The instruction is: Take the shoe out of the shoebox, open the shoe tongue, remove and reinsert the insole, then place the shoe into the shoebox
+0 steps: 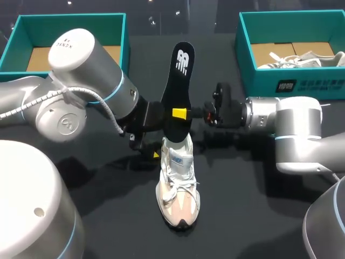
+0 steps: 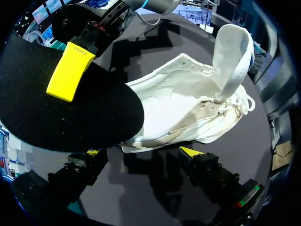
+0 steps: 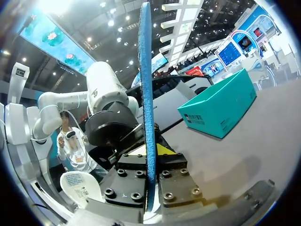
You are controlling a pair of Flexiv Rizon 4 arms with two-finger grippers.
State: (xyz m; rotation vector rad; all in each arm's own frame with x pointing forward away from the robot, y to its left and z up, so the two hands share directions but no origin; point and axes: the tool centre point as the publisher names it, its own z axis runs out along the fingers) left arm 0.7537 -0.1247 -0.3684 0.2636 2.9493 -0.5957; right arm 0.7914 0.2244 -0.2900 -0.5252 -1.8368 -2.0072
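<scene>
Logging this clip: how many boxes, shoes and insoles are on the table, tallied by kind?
Boxes: 2 (left box, right box)
Shoes: 2 (shoe on the table, shoe in the right box)
Insole: 1
Total: 5

Black insole (image 1: 182, 81), white logo on top, blue along underside edge. Shoe (image 1: 178, 189) white and cream, pinkish-beige toe, blue print on tongue label. Teal shoebox (image 1: 259, 81) at right, teal box (image 1: 70, 17) at left, brown cardboard inside both. Black table (image 1: 242, 216). Yellow tips on right gripper (image 1: 180, 114) and left gripper (image 2: 141, 151). Silver-grey left arm (image 1: 81, 70) and right arm (image 1: 296, 129), pale blue rings.
</scene>
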